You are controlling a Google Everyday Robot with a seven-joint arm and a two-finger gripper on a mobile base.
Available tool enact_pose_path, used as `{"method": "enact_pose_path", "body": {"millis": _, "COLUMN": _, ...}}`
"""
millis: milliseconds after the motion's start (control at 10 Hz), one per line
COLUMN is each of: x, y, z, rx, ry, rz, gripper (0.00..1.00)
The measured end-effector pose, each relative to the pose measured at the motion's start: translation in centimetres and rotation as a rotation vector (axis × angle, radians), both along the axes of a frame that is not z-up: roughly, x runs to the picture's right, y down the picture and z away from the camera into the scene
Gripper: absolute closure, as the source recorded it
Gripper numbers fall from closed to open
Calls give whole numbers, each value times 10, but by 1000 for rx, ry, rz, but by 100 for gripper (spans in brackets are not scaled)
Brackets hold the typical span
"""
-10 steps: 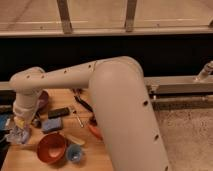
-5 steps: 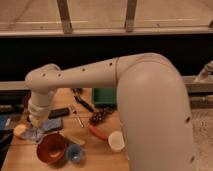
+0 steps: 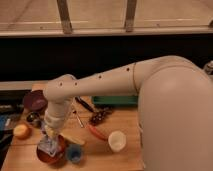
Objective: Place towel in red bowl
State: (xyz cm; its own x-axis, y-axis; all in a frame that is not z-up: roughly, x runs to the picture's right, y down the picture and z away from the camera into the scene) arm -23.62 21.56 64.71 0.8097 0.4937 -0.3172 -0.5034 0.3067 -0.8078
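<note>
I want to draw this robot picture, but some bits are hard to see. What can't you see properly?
- Gripper, camera view: over the red bowl; the arm's wrist hides most of it.
- Towel, camera view: pale cloth at the gripper above the bowl; blur hides its shape and whether it touches the bowl.
- Red bowl's inside: covered by towel and wrist.
- Table's right side: hidden by the big arm.

Wooden table [image 3: 127, 155] carrying the objects. Red bowl [image 3: 50, 155] at the front left edge, with a small blue cup [image 3: 74, 153] just beside it and a cream cup [image 3: 117, 140] farther right. Dark purple bowl [image 3: 35, 100] at the back left; yellow-orange round item [image 3: 22, 131] near the left edge. Gripper [image 3: 49, 145] closed on the towel [image 3: 48, 146] over the red bowl.
</note>
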Motion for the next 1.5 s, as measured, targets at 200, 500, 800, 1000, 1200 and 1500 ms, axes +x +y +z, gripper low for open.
{"method": "enact_pose_path", "body": {"millis": 200, "x": -8, "y": 19, "z": 9, "rx": -49, "ry": 7, "rz": -18, "gripper": 89}}
{"method": "enact_pose_path", "body": {"millis": 500, "x": -26, "y": 23, "z": 15, "rx": -70, "ry": -16, "rz": -10, "gripper": 57}}
{"method": "enact_pose_path", "body": {"millis": 800, "x": -33, "y": 17, "z": 13, "rx": -61, "ry": -30, "rz": -17, "gripper": 29}}
{"method": "enact_pose_path", "body": {"millis": 1000, "x": -37, "y": 11, "z": 11, "rx": -46, "ry": -37, "rz": -18, "gripper": 23}}
{"method": "enact_pose_path", "body": {"millis": 1200, "x": -41, "y": 9, "z": 11, "rx": -39, "ry": -43, "rz": -18, "gripper": 23}}
{"method": "enact_pose_path", "body": {"millis": 1500, "x": -41, "y": 1, "z": 13, "rx": -14, "ry": -44, "rz": -15, "gripper": 23}}
